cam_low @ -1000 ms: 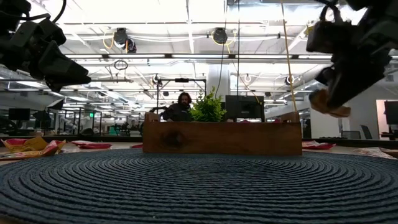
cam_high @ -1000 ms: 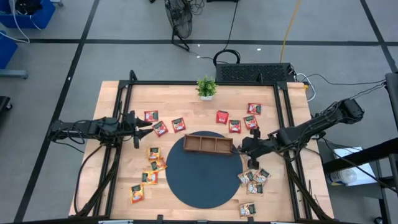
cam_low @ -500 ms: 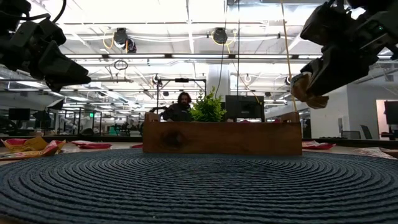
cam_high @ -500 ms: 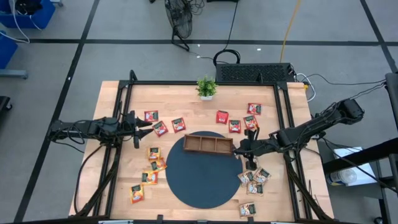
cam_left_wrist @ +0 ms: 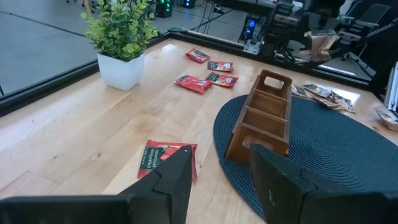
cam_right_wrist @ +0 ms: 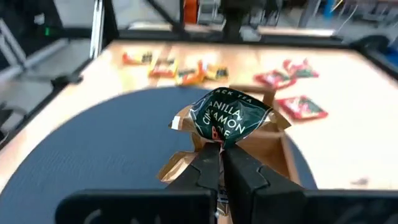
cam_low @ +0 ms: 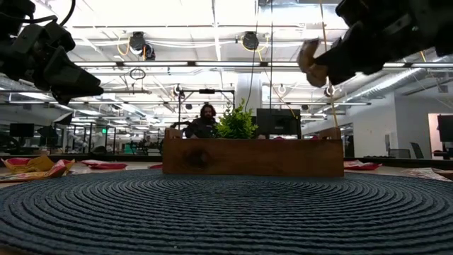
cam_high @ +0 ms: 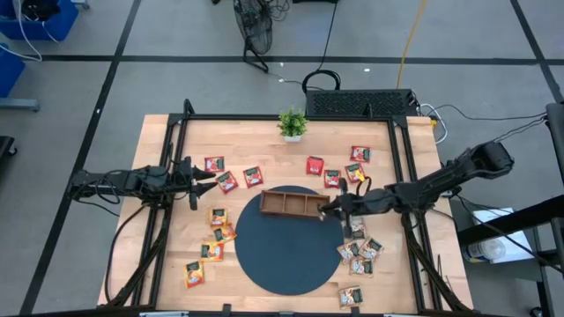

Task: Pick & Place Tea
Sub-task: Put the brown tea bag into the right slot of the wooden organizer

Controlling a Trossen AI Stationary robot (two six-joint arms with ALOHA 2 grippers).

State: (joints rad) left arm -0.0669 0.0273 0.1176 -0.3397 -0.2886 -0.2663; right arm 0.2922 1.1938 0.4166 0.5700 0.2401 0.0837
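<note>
Right tool pinches a tea sachet above the tray end; centre it over one compartment before releasing.

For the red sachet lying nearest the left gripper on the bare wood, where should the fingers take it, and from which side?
The red sachet lies flat on the table, so come straight down from above and pinch across two opposite edges. The left gripper is open, close beside it. It sits clear of the mat and tray.
</note>
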